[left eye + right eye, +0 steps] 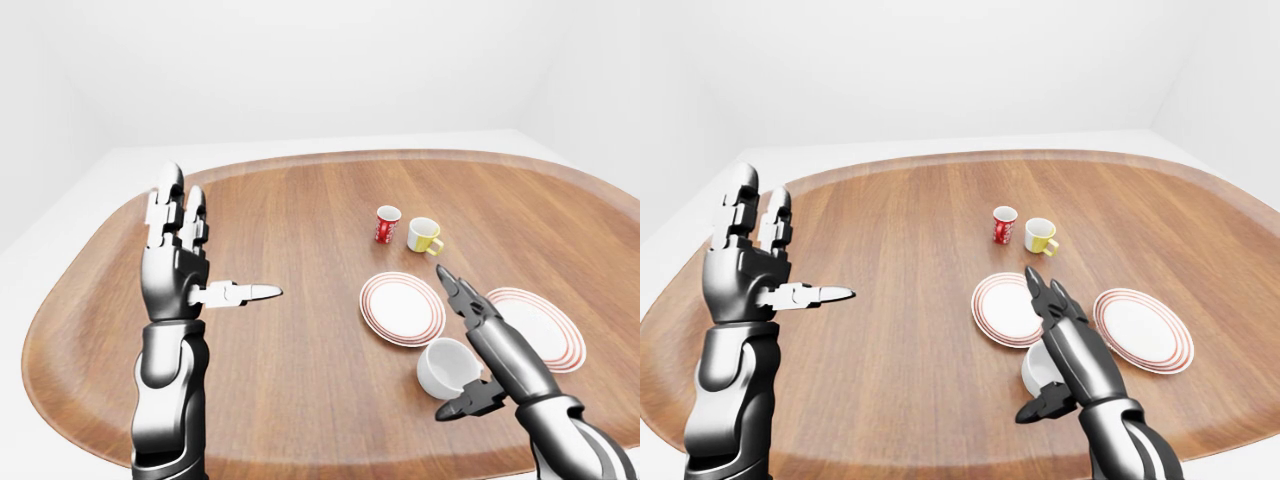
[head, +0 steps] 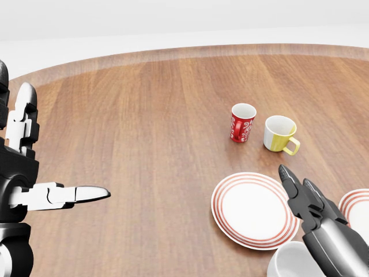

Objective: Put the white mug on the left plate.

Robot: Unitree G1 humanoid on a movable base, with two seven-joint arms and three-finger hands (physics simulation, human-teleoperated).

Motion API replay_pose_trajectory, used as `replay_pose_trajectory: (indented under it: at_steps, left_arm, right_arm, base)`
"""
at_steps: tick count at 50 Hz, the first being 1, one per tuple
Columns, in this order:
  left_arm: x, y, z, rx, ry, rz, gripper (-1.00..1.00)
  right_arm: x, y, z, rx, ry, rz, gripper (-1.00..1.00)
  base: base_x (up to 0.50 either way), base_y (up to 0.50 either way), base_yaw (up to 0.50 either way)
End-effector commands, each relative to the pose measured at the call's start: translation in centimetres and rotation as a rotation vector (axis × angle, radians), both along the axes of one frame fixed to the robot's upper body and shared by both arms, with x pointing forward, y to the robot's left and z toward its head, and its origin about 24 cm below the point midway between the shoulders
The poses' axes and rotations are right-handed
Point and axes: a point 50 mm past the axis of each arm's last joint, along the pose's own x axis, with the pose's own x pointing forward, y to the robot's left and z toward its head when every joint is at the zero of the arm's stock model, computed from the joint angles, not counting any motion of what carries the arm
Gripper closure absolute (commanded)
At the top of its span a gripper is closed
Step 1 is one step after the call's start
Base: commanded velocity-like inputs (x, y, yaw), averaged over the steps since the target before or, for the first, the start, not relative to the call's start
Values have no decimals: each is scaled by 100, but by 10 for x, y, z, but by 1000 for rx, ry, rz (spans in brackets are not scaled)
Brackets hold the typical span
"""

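Note:
The white mug (image 1: 445,368) stands on the wooden table near the bottom right of the left-eye view, just below the left plate (image 1: 402,308), a white plate with red rings. My right hand (image 1: 462,342) is open beside the mug on its right: the fingers (image 1: 462,298) point up past it toward the plate and the thumb (image 1: 470,401) lies below it. The fingers are not closed round the mug. My left hand (image 1: 207,250) is raised, open and empty, at the left, far from the mug.
A second ringed plate (image 1: 545,325) lies right of the left plate, partly behind my right hand. A red patterned mug (image 1: 387,224) and a yellow-and-white mug (image 1: 424,236) stand above the plates. The oval table's rim (image 1: 60,300) curves at the left.

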Motion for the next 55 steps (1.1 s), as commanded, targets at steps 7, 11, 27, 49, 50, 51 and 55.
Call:
replay_pose_trajectory:
  at_steps: [7, 11, 27, 49, 50, 51, 55]
  left_arm:
    - [0, 0, -1, -1, 2, 1, -97]
    - [0, 0, 0, 0, 1, 0, -97]
    - [0, -1, 0, 0, 2, -2, -96]
    - [0, -1, -1, 1, 7, -3, -97]
    - [1, -1, -2, 1, 7, -3, -97]
    - [1, -1, -2, 1, 8, -3, -97]
    - [1, -1, -2, 0, 9, -4, -97]
  right_arm:
    - [3, 9, 0, 4, -1, 54, -100]
    - [4, 8, -4, -12, 20, 52, -100]
    - [11, -3, -19, -77, 97, -7, -100]
    - [14, 0, -23, -98, 119, 9, -100]
    - [14, 0, -23, -99, 121, 8, -100]
    - [15, 0, -24, -98, 123, 8, -100]
    - [16, -2, -29, -100, 148, 6, -100]
  base:
    - [0, 0, 0]
    - [0, 0, 0]
    - [0, 0, 0]
    - [0, 0, 0]
    - [0, 0, 0]
    - [0, 0, 0]
    - [0, 0, 0]
